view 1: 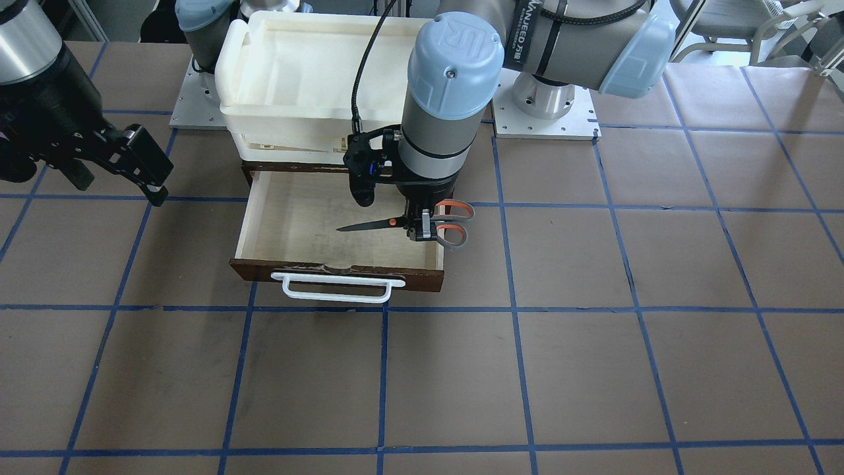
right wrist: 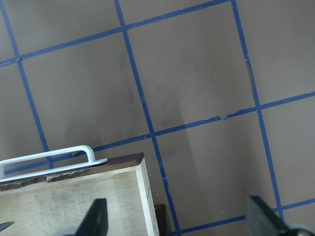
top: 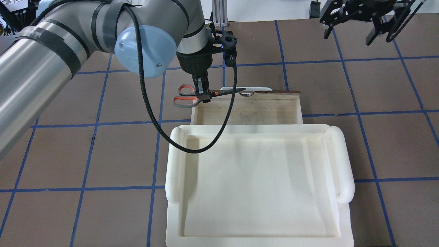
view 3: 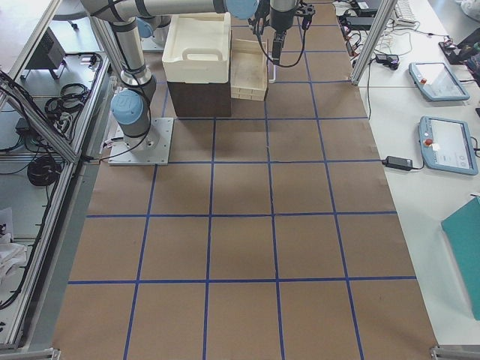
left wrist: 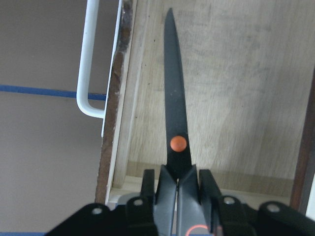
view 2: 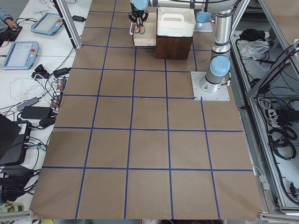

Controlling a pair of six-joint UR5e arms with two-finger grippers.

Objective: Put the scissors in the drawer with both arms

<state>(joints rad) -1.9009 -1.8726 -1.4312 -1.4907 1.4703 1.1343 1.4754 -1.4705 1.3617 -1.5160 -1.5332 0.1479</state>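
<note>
- We are in the placing step: our left gripper (view 1: 426, 227) pinches the scissors (view 1: 372, 225) just behind the orange pivot, jaws pressed onto the shanks.
- The scissors hang level above the open drawer (view 1: 422, 280), not yet resting on its floor. The blades point across the pale interior, while the handle loops stick out past the side wall on our left.
- Our right gripper (right wrist: 179, 216) hangs off to the drawer's other side, jaws spread and holding nothing (waiting, we judge, to push the drawer shut).
- Next, as we read it, we need to carry the scissors further inward until the loops clear that side wall, then lower them and let go.
- Edges to mind: the side wall sits right under the loops, and the blades run close along the front board with its white bar handle (left wrist: 88, 49).
- The cream tray (top: 173, 161) on top of the box overhangs the drawer's back, so only the front part is open from above.
- Inward along the blades' line there is plenty of bare floor, and the table (view 1: 593, 369) around lies open for backing off.
</note>
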